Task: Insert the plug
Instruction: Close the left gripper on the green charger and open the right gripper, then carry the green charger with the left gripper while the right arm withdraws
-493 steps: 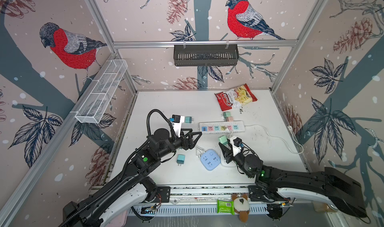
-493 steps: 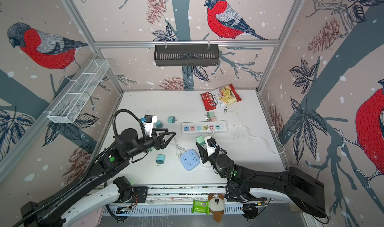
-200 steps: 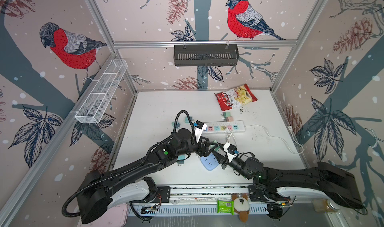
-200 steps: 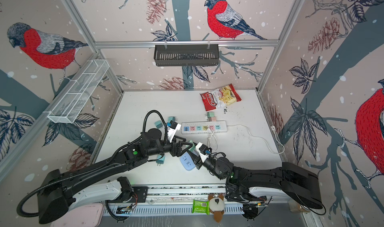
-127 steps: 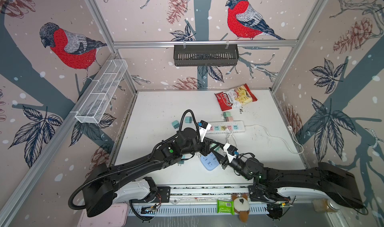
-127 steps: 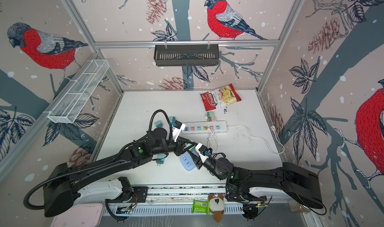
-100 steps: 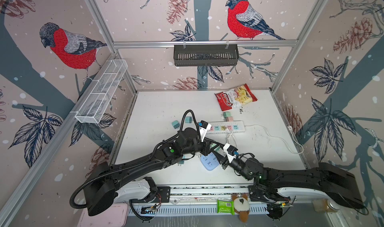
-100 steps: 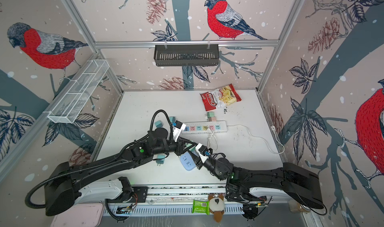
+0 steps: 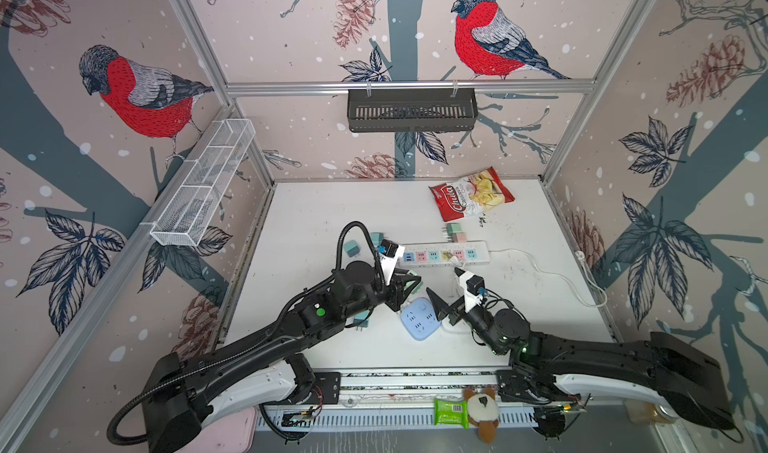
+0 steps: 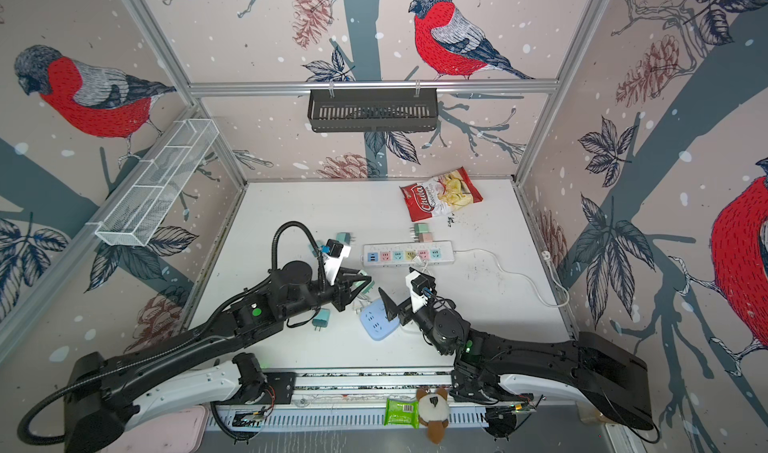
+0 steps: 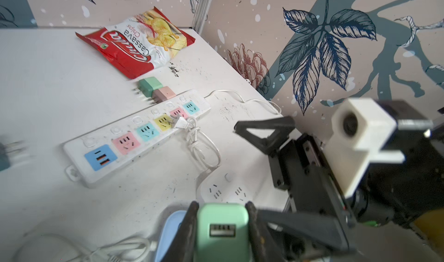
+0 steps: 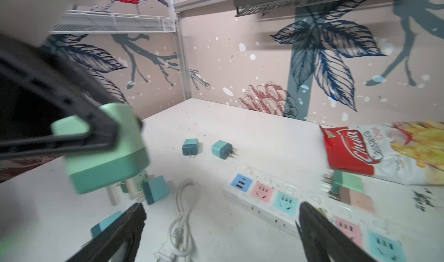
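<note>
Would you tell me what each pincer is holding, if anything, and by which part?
Left pincer clamps the mint-green plug across its two side faces; right pincer stands open, holding nothing.

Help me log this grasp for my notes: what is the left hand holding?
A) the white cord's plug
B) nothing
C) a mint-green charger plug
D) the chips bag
C: the left wrist view shows the mint-green charger plug clamped in the shut left hand, while the right hand stands open and empty.
</note>
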Available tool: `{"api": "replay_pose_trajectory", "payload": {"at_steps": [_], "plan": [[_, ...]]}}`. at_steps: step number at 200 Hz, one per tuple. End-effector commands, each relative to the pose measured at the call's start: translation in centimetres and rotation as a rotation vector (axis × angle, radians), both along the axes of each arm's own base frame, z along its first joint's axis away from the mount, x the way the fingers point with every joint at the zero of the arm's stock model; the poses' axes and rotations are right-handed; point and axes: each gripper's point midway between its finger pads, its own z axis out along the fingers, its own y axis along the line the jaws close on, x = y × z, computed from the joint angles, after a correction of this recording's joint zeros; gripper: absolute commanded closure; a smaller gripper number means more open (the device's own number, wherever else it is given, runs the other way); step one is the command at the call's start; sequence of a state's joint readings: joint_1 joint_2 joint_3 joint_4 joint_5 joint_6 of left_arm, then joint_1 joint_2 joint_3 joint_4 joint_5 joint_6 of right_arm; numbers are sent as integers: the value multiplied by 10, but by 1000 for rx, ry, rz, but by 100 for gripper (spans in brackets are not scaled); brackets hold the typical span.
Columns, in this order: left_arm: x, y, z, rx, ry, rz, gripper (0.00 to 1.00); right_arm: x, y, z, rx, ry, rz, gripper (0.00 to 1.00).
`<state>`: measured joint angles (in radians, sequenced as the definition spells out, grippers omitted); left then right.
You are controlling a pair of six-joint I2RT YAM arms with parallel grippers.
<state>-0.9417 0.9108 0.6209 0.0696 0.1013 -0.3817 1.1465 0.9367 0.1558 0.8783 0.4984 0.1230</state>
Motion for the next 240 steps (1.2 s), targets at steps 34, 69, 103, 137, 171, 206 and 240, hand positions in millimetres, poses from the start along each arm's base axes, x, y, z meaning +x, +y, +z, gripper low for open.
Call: {"api": "replay_pose_trajectory", "payload": {"at_steps": [34,69,103,137,171,206,240], "plan": [[-4,37,13,33,-284,50,100,53,-81,12,68,76,-404,0],[-24,38,23,-2,-404,-48,100,73,-159,14,148,94,-692,0],[-18,32,6,75,-445,-66,100,87,-221,-5,241,150,-847,0],[-33,2,-12,111,-467,-272,100,100,-257,-20,301,216,-946,0],[-28,-20,-28,167,-417,-344,100,118,-260,-37,258,312,-982,0],[-24,-33,-45,236,-368,-395,100,132,-243,-43,212,341,-896,0],[-29,-43,-46,219,-385,-436,100,131,-238,-42,198,327,-898,0]]}}
